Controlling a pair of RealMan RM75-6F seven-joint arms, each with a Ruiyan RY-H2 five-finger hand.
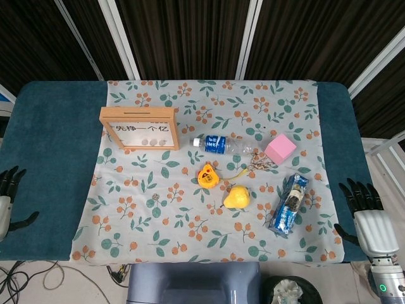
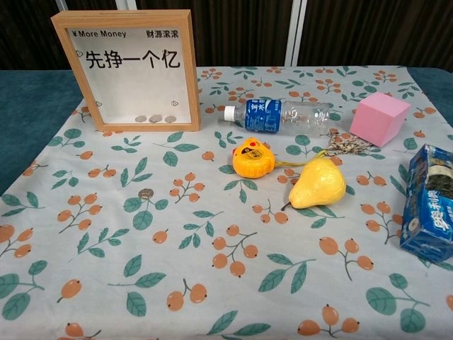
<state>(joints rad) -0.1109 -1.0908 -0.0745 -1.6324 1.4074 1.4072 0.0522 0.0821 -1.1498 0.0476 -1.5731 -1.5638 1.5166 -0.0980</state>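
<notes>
Black-fingered right hand (image 1: 366, 218) with silver-white back and green-lit wrist at four o'clock; matching left hand (image 1: 7, 201) at eight o'clock.

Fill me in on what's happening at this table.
Nothing is being handled right now. The left hand and the right hand both sit open at the table's near corners, holding nothing. Nearest the right hand lies a blue snack packet. On the floral cloth are also a yellow pear, an orange tape measure, a water bottle on its side, a pink cube and a wooden coin frame.
</notes>
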